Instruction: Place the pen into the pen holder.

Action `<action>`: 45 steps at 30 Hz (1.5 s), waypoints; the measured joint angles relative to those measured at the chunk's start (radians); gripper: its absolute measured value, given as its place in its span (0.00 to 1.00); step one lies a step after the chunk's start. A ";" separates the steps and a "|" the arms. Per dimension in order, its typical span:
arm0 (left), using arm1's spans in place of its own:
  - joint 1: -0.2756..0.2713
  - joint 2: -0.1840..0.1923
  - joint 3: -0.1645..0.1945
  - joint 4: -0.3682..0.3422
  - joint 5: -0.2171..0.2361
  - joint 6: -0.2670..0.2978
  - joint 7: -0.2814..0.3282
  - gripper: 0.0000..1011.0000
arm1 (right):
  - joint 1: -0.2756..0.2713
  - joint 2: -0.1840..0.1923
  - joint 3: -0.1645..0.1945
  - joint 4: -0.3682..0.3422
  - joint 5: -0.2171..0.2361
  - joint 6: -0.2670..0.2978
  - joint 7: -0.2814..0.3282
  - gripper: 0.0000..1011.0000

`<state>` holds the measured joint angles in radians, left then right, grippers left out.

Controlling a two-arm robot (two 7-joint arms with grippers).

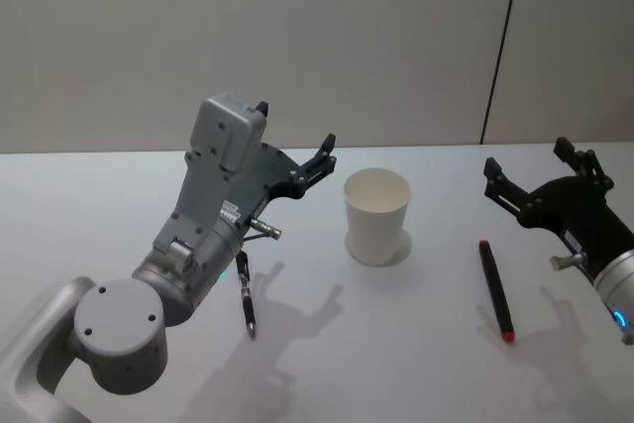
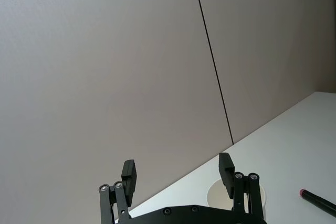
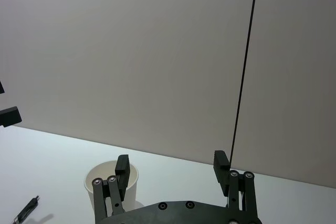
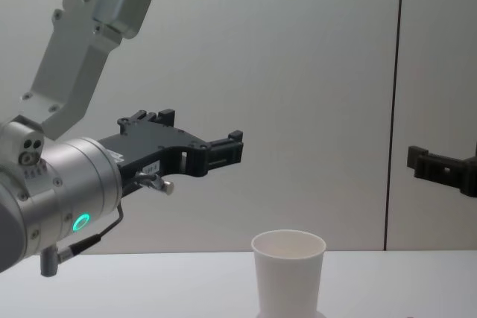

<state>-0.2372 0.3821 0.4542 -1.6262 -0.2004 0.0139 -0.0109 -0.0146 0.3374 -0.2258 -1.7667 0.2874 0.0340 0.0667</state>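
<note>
Grey wall panels [image 1: 297,27], split by one dark vertical seam [image 1: 501,47], back a bare white tabletop [image 1: 99,205] where we find the job not yet begun. We count one plain white paper-cup pen holder [image 1: 376,217], rolled at the rim. It stands upright near the middle of the tabletop and, as far as we can see into it from the head view, it is empty.

We count two pens, both lying flat on the tabletop outside the cup and apart from it. A slim black pen [image 1: 246,296] lies to the cup's left, partly tucked under the left arm [image 1: 198,235], and a dark pen with red ends [image 1: 495,289] lies to its right.

We count two hands as well. The left hand [image 1: 294,126] hangs in the air just left of the cup, its fingers spread wide and holding nothing. The right hand [image 1: 526,158] hovers to the right of the red-ended pen, likewise spread and empty.

By our reading, everything is left to do: a hand must drop to a pen, pinch it, carry it over the rim and let it go inside. Which pen the task means, we cannot tell.
</note>
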 joint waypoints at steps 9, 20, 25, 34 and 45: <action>0.000 0.000 0.000 0.000 0.000 0.000 0.000 0.99 | -0.013 -0.004 -0.005 -0.010 -0.012 0.009 -0.019 0.99; 0.000 0.000 0.000 0.000 0.000 0.000 0.000 0.99 | -0.033 -0.019 -0.012 -0.043 -0.020 0.103 -0.090 0.99; 0.000 0.000 0.000 0.000 0.000 0.000 0.000 0.99 | -0.031 -0.030 -0.012 -0.048 -0.015 0.162 -0.122 0.99; 0.000 0.000 0.000 0.000 0.000 0.000 0.000 0.99 | 0.014 -0.067 -0.009 -0.026 -0.010 0.303 -0.178 0.99; 0.000 0.000 0.000 0.000 0.000 0.000 0.000 0.99 | 0.096 -0.122 -0.009 0.039 -0.022 0.448 -0.213 0.99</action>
<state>-0.2371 0.3822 0.4542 -1.6262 -0.2004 0.0139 -0.0109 0.0809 0.2149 -0.2352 -1.7274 0.2654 0.4820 -0.1466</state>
